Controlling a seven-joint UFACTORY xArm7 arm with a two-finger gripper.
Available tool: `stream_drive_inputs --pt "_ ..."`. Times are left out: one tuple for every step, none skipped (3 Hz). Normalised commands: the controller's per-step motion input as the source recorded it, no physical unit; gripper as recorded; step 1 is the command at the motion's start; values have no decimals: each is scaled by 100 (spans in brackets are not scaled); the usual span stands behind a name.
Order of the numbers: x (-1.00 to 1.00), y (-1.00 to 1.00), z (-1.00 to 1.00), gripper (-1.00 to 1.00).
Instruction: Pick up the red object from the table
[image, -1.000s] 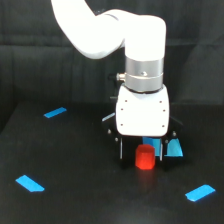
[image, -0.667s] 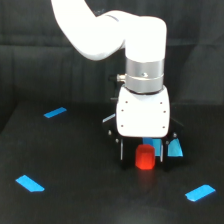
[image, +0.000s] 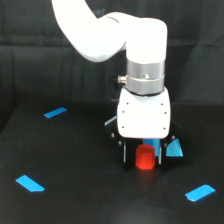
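Note:
The red object (image: 145, 158) is a short red-orange cylinder standing on the black table (image: 75, 160), right of centre in the exterior view. My gripper (image: 141, 155) hangs straight down over it from the white body, with a dark finger on each side of the cylinder. The right finger (image: 159, 152) is close against the cylinder. A narrow dark gap shows between the left finger (image: 122, 151) and the cylinder, so the jaws look open around it. The cylinder's top is visible below the gripper body.
Blue tape strips lie on the table at the back left (image: 55, 112), front left (image: 30, 183) and front right (image: 200, 192). A blue patch (image: 173, 149) sits just right of the gripper. A black curtain hangs behind.

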Motion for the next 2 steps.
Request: stream_drive_inputs --pt "-8 4 -11 -100" --pt "5 10 -14 -100"
